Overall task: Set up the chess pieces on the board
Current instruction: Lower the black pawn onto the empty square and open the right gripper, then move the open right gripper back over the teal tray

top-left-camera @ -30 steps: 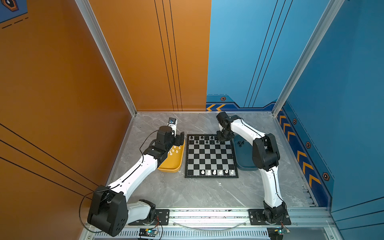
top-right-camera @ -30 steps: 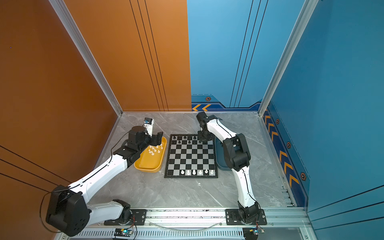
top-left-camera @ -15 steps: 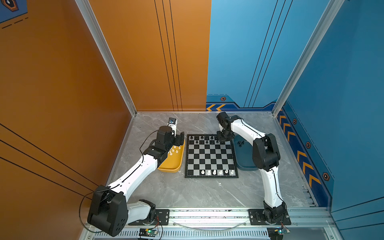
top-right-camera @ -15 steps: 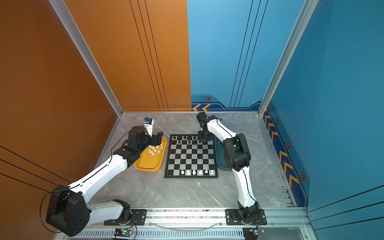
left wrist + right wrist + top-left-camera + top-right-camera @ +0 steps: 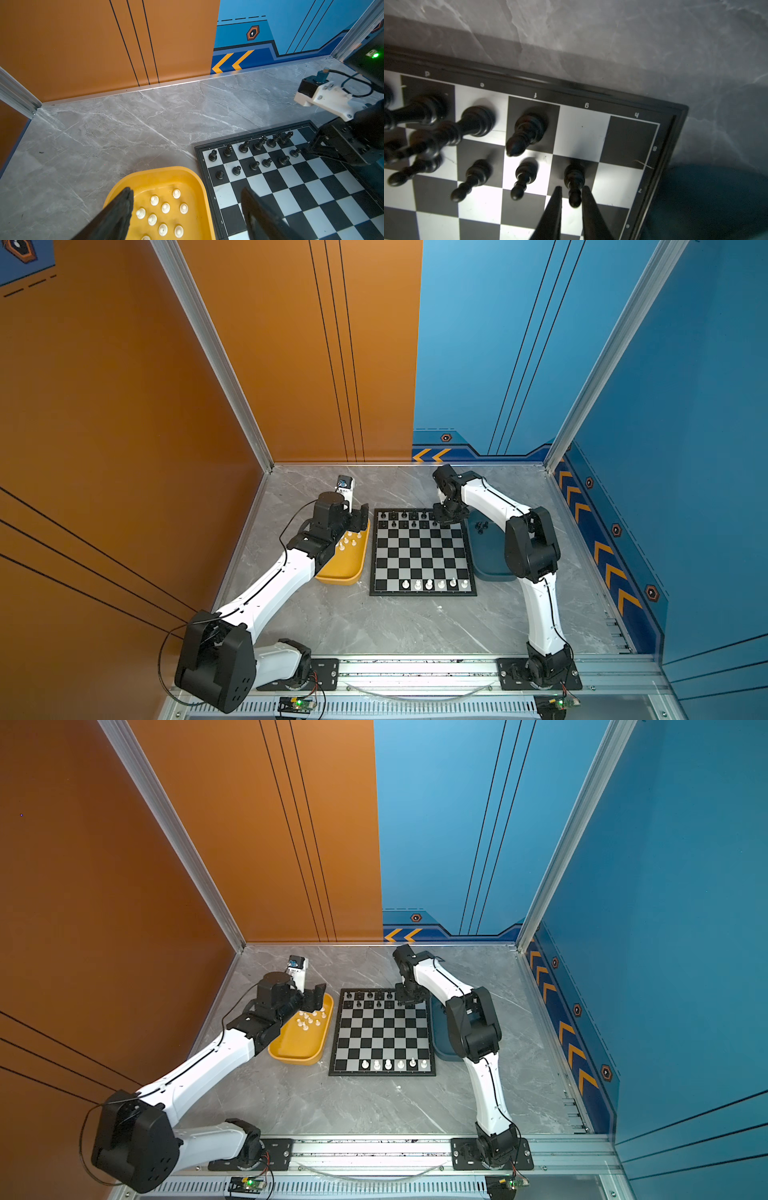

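The board [image 5: 422, 556] [image 5: 384, 1031] lies mid-table. Black chess pieces [image 5: 405, 515] fill much of its two far rows; several white pieces [image 5: 432, 584] stand along the near row. My right gripper [image 5: 446, 520] [image 5: 572, 187] is low over the far right part of the board. Its fingers stand slightly apart on either side of a black pawn [image 5: 574, 176], which is upright on a dark second-row square. My left gripper [image 5: 359, 518] [image 5: 186, 191] hangs wide open and empty above white pieces [image 5: 165, 207] in the yellow tray [image 5: 158, 170].
The yellow tray [image 5: 345, 568] lies against the board's left edge. A dark blue tray [image 5: 490, 556] lies against the right edge with a few black pieces [image 5: 482, 526] in it. The back wall is close behind the board.
The right gripper's fingers have parted a little around the black pawn. Neither arm has visibly shifted.
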You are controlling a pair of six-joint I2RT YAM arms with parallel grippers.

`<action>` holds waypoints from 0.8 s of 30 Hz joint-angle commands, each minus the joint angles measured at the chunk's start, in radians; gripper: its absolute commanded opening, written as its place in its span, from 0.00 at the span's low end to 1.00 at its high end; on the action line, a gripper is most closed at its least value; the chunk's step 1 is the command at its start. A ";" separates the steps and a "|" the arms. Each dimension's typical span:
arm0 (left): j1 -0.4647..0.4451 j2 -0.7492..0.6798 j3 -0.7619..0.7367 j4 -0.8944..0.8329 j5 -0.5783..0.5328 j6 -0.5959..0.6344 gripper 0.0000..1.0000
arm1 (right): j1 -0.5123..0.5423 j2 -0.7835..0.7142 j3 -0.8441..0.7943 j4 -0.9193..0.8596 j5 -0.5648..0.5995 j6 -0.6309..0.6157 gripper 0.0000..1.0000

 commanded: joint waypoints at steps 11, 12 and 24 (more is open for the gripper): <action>-0.005 -0.019 -0.010 0.010 -0.009 0.008 0.83 | -0.012 -0.186 -0.026 -0.064 0.034 0.000 0.35; -0.005 -0.018 -0.010 0.012 -0.008 0.010 0.83 | -0.015 -0.210 -0.034 -0.065 0.034 -0.001 0.35; -0.008 0.003 -0.004 0.022 0.011 -0.005 0.83 | -0.149 -0.522 -0.324 0.018 0.069 0.013 0.31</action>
